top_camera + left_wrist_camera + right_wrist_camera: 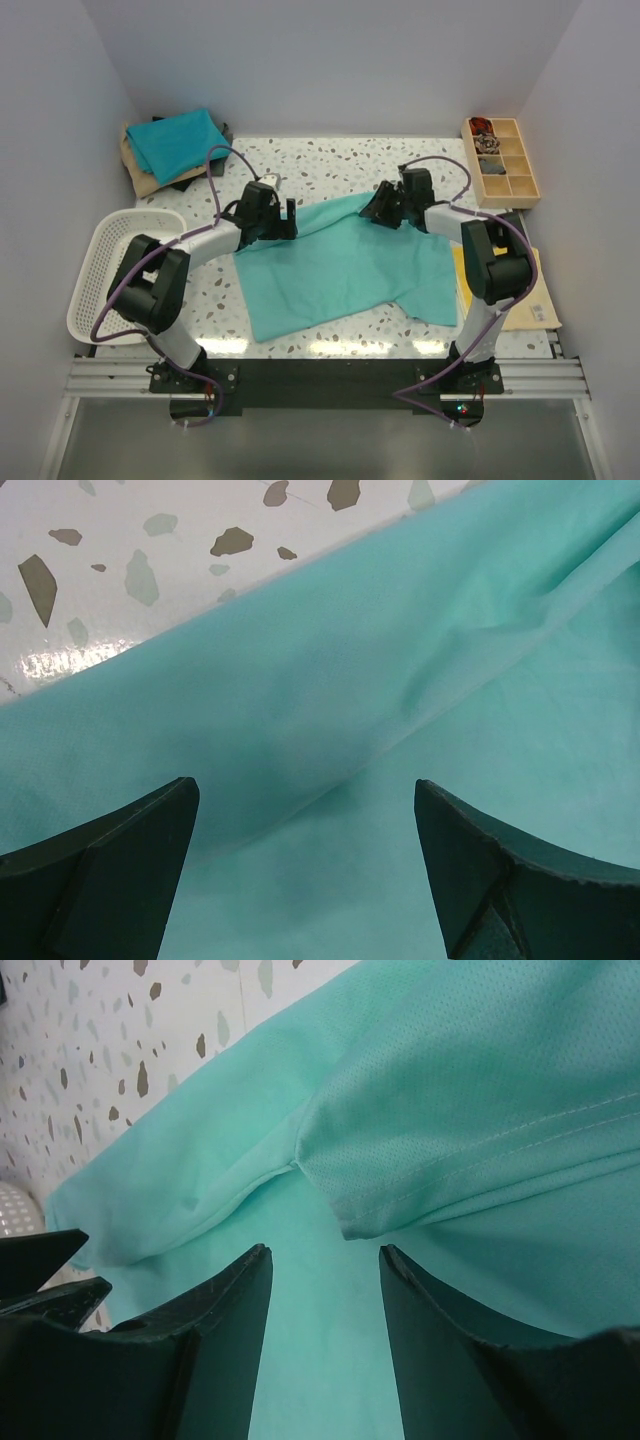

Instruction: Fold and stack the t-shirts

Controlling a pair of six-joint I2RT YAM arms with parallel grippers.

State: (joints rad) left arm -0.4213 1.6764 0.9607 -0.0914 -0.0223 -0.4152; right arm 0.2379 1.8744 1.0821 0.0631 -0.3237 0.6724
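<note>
Overhead, a white terrazzo table (pixel 330 155) flecked with grey and brown chips sits boxed in by plain pale walls (pixel 330 60) on three sides, with an aluminium rail (pixel 100 378) along the near edge where both arms are bolted. The light sea-green t-shirt (pixel 340 270) lies unfolded across the middle of the table, rumpled along its far edge, one sleeve reaching toward the right arm. The left end effector (pixel 304 785) hangs over the shirt's far left part with its fingers spread wide, and only cloth with a soft ridge shows below them. The right end effector (pixel 325 1250) is over the far right part, its fingers apart and pinching nothing, the stitched sleeve hem just ahead of their tips. In the far left corner a folded teal-blue t-shirt (pixel 180 140) tops a pile; under it a tan cloth (pixel 135 165) and a dark cloth (pixel 190 183) show only their edges, so their shape cannot be told. A white mesh basket (pixel 100 270) hangs partly over the left edge. A wooden compartment tray (pixel 520 185) stands in the far right corner, with small items in its far cells too tiny to name. A yellow sheet (pixel 462 290) and a tan sheet (pixel 530 300) lie at the right, partly covered by the right arm.
</note>
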